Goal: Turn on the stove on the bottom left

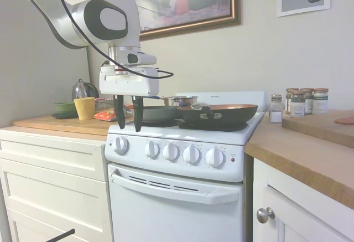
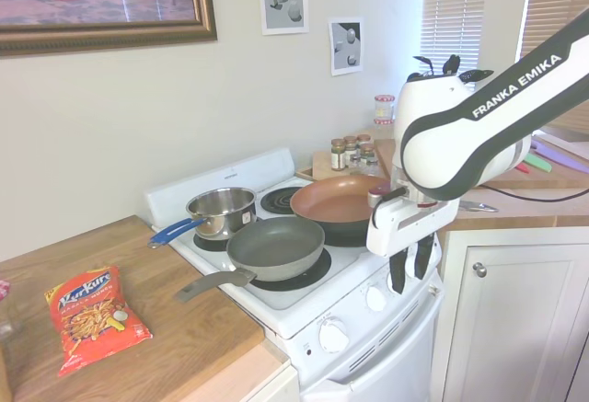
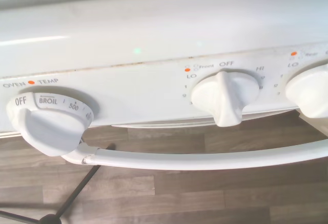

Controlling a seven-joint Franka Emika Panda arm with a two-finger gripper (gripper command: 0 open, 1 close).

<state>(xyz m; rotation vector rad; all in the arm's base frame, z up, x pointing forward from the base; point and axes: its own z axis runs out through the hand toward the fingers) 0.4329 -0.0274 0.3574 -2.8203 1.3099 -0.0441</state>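
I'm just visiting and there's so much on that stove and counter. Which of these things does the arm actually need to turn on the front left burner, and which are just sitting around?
Part of the job:
- stove
- its knobs, e.g. the one marked Front
- gripper, open above the knobs

Just lying about:
- grey pan
- copper pan
- steel pot
- snack bag
- spice jars
- yellow cup

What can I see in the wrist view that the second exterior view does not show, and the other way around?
Only the wrist view shows the print around the knobs: the oven knob marked OFF and BROIL, and beside it a burner knob labelled Front, pointing at OFF.

Only the second exterior view shows the gripper, open above the knobs, the grey frying pan, the copper pan, the steel saucepan and the snack bag.

Both show the white stove front with its knobs and the oven door handle.
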